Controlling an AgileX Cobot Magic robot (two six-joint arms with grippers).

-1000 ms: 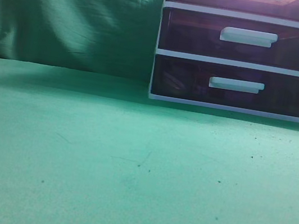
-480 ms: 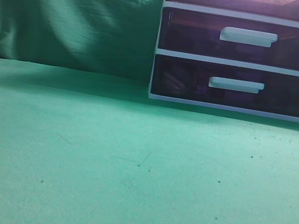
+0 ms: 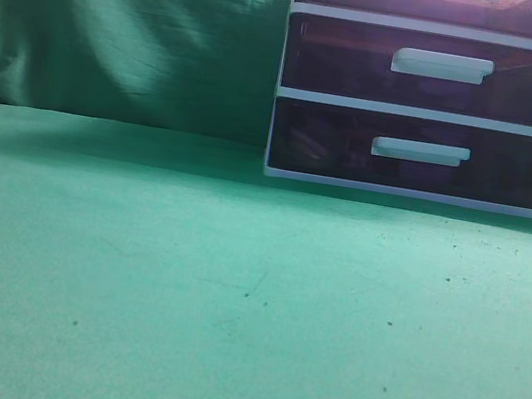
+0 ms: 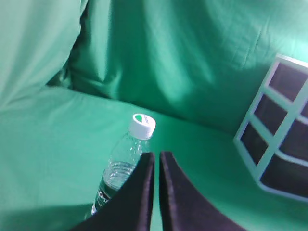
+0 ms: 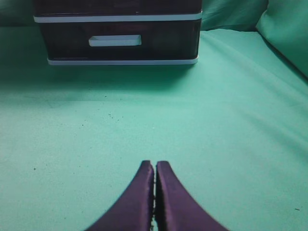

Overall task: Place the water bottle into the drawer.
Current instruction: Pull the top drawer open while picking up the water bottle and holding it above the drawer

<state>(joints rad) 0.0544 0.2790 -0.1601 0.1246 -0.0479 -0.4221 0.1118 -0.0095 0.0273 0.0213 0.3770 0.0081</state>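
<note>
The clear water bottle [image 4: 122, 166] with a white cap stands on the green cloth in the left wrist view, just left of and behind my left gripper [image 4: 156, 155], which is shut and empty. The reddish-pink top drawer [image 3: 444, 2] with its white handle shows at the top edge of the exterior view, closed, in the white-framed unit [image 3: 437, 29]. The unit's side also shows in the left wrist view [image 4: 276, 130]. My right gripper [image 5: 155, 164] is shut and empty, low over the cloth, facing the unit [image 5: 118, 60]. Neither gripper shows in the exterior view.
Two dark purple drawers [image 3: 430, 74] with white handles sit below the top drawer. Green cloth [image 3: 181, 287] covers the table and hangs as a backdrop behind. The bottle is out of the exterior view.
</note>
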